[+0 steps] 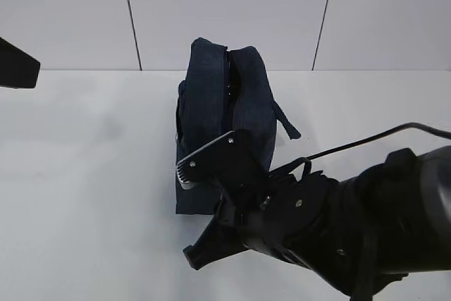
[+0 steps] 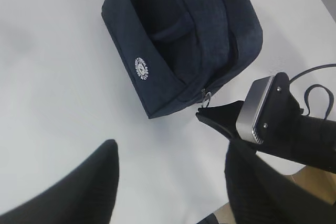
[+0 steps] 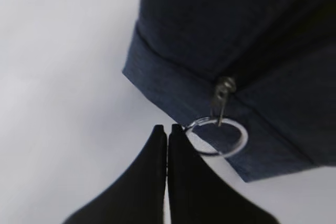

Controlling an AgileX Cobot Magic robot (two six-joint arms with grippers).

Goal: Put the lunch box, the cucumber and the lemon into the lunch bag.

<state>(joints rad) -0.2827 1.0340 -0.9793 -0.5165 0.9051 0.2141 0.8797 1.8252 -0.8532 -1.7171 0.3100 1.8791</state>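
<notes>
The navy lunch bag (image 1: 211, 103) stands in the middle of the white table, and also shows in the left wrist view (image 2: 178, 40) and the right wrist view (image 3: 236, 35). Its zipper slider is at the near end, and the silver ring pull (image 3: 245, 136) hangs low by the bag's corner. My right gripper (image 3: 167, 128) is shut with nothing between its fingers; the ring touches the side of the right fingertip. It sits at the bag's near end (image 1: 189, 253). My left gripper (image 2: 170, 148) is open and empty, above bare table. The lunch box, the cucumber and the lemon are out of view.
A dark part of the left arm (image 1: 14, 65) shows at the far left edge. The bag's strap loop (image 1: 285, 121) hangs on its right side. The table's edge (image 2: 315, 174) lies close behind the right arm. A white panelled wall stands behind the table.
</notes>
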